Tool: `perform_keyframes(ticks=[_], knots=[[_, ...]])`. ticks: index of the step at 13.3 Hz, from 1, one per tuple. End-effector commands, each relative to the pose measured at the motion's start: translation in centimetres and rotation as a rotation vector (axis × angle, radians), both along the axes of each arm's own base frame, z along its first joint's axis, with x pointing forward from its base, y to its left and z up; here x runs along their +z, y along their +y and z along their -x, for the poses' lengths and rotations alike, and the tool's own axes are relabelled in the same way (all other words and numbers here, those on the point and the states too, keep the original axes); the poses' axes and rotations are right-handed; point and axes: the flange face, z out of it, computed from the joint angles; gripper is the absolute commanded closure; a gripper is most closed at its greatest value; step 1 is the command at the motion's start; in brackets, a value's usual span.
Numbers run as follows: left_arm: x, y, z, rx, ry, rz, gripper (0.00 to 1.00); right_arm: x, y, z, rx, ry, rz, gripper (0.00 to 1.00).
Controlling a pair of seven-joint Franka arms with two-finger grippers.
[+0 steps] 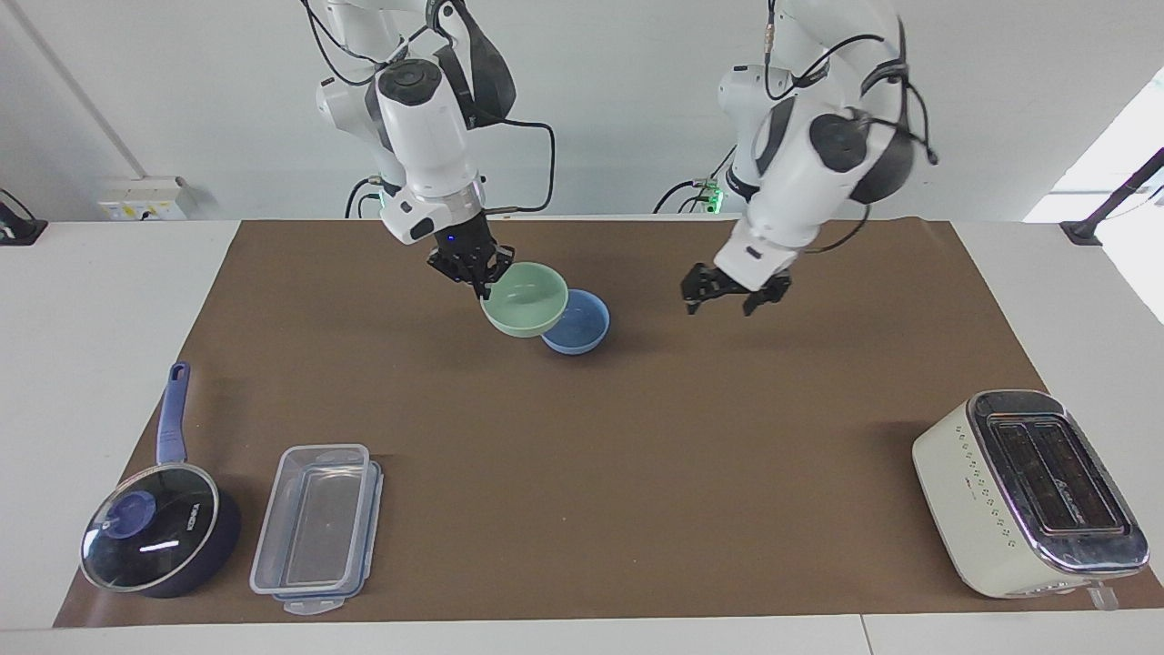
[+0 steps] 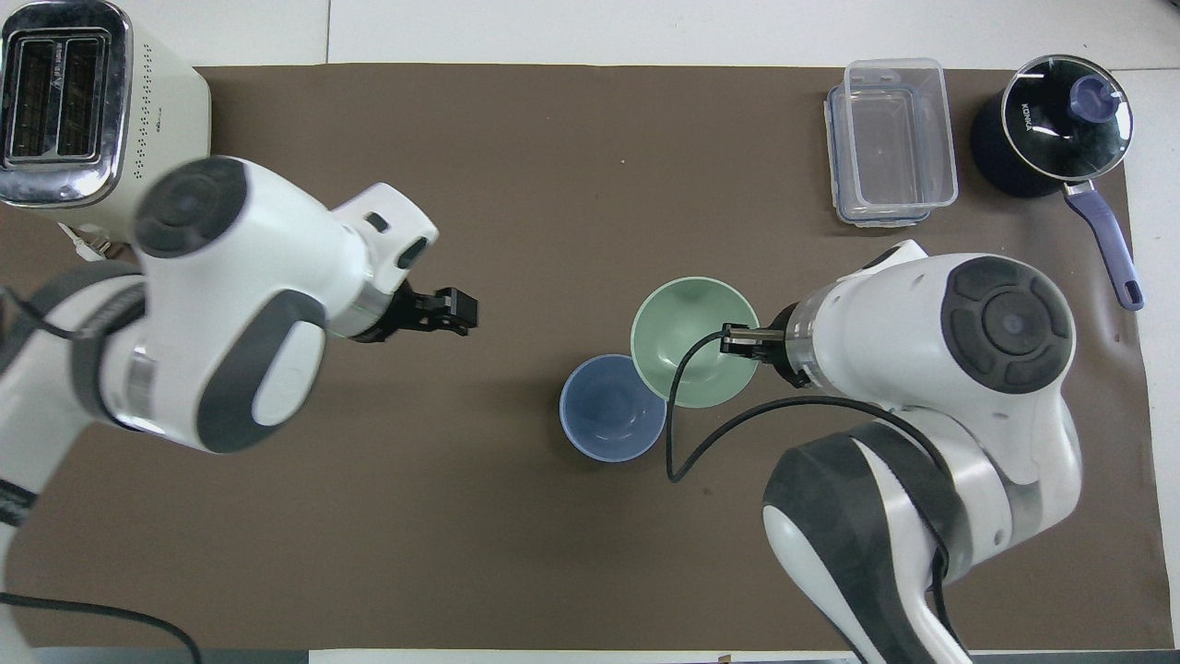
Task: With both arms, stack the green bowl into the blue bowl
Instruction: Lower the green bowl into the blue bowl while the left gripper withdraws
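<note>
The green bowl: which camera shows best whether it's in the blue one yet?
The facing view: the green bowl hangs from the right gripper, tilted, above the blue bowl. The overhead view shows only their rims overlapping, not height.
</note>
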Motion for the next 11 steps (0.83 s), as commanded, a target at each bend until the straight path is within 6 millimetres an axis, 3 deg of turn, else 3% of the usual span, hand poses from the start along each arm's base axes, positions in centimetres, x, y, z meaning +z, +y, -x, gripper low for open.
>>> perform_keyframes(ticks=[1,3,5,7,11], knots=[[2.5,8.3,-1.4,-0.035,0.008,-0.024,0.0,-2.3,3.4,-0.1,0.013,0.02,-0.01,1.0],[4.0,11.7,-0.7,-0.048,0.017,-0.071,0.0,-3.8,4.3,-0.3,0.021,0.013,-0.012,1.0],[6.2,12.4,-0.4,-0.064,0.028,-0.141,0.0,-5.4,5.3,0.3,0.052,0.007,-0.012,1.0],[8.2,12.6,-0.1,-0.068,0.04,-0.165,0.0,-7.4,4.8,1.0,0.066,-0.011,-0.014,1.0],[11.2,13.2,0.4,-0.068,0.023,-0.221,0.0,-8.4,4.3,1.6,0.105,-0.007,-0.006,1.0]])
